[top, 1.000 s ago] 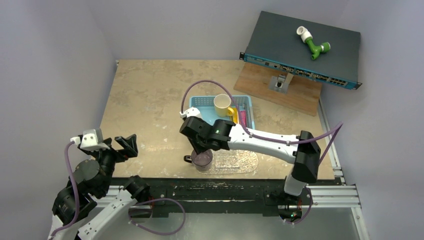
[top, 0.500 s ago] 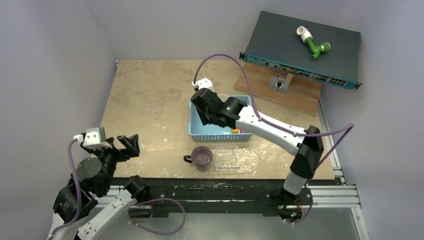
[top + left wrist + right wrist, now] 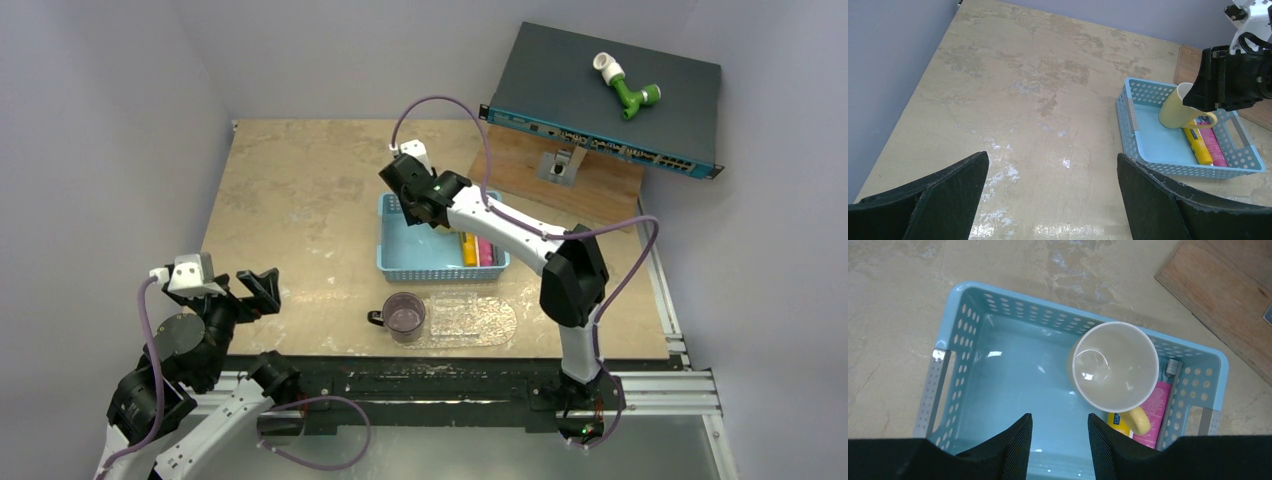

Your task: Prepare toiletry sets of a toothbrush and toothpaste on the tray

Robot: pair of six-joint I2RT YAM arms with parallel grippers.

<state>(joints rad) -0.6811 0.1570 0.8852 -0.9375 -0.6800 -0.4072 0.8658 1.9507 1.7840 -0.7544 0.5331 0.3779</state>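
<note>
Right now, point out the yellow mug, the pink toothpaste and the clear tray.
yellow mug (image 3: 1113, 365): right wrist view, inside its bowl.
pink toothpaste (image 3: 1159, 401): right wrist view, tube body.
clear tray (image 3: 482, 322): top external view, bare right half.

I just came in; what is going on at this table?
The right gripper hovers open over the light-blue basket, just beside the pale yellow mug in it. The yellow tube and pink tube lie in the basket too. The clear tray has no toothbrush or toothpaste on it; a purple mug stands at its left end. The left gripper is open and idle.
</note>
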